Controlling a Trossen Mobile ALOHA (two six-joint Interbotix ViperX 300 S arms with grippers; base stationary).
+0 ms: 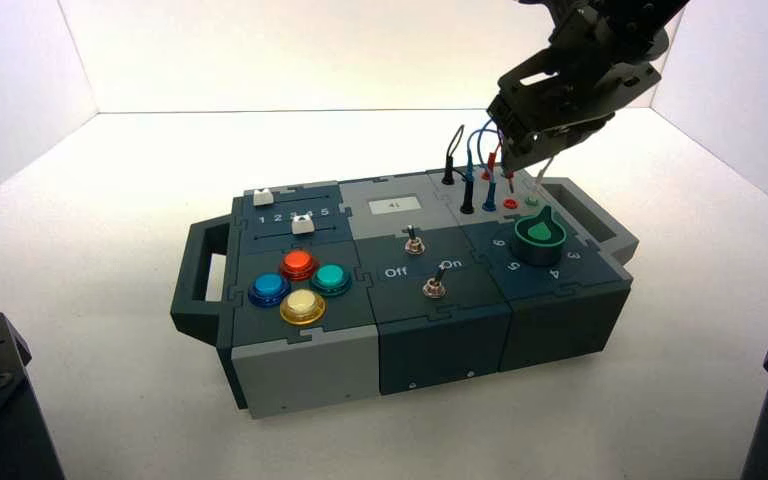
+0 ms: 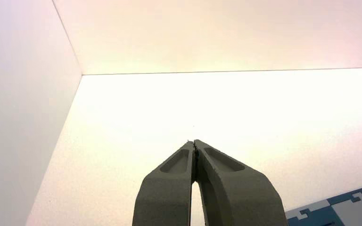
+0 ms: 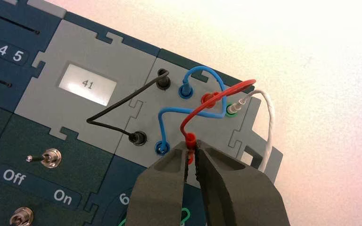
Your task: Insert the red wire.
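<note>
The red wire [image 3: 226, 90] loops above the grey socket panel [image 3: 141, 113] at the box's far right. One of its plugs [image 3: 210, 98] sits in a red socket. My right gripper [image 3: 192, 147] is shut on the other red plug [image 3: 190, 139] and holds it upright over the panel. In the high view, the right gripper [image 1: 512, 162] hangs over the far right of the box [image 1: 300, 370], with the held plug [image 1: 508, 181] just above a red socket [image 1: 510, 203]. My left gripper [image 2: 194, 142] is shut and empty, off to the box's side.
A blue wire [image 3: 202, 70], a black wire [image 3: 113, 125] and a white wire [image 3: 268, 122] stand crowded in the same panel. A green knob [image 1: 540, 235] sits just in front of it. The display [image 3: 87, 84] reads 41. Toggle switches [image 1: 414, 241] and coloured buttons [image 1: 298, 264] lie further left.
</note>
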